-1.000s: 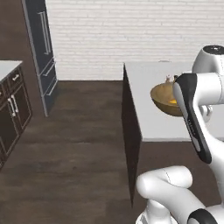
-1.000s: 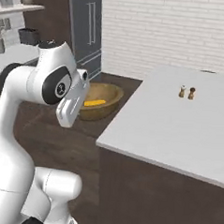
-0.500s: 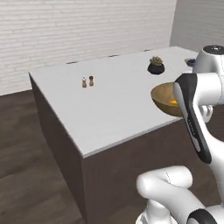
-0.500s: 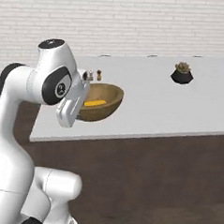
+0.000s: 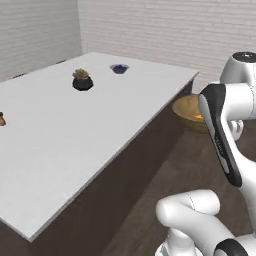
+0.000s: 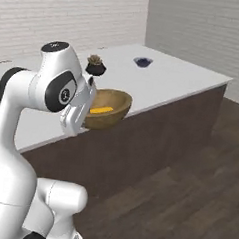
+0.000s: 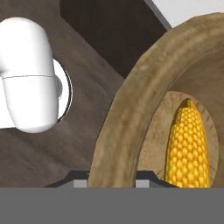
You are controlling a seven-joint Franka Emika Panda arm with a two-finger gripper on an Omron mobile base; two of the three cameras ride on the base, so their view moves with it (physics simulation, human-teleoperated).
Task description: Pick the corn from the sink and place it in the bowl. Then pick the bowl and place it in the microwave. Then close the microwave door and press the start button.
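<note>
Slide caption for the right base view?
Arm carries the wooden bowl, corn inside, beside a white counter.

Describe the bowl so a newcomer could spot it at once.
Start at the big white counter, then look just off its near edge beside the white arm. The bowl hangs there in the air, carried by its rim. It is wide, golden-brown and wood-grained with yellow corn inside, unlike the small dark potted plant and dark dish resting on the counter.
</note>
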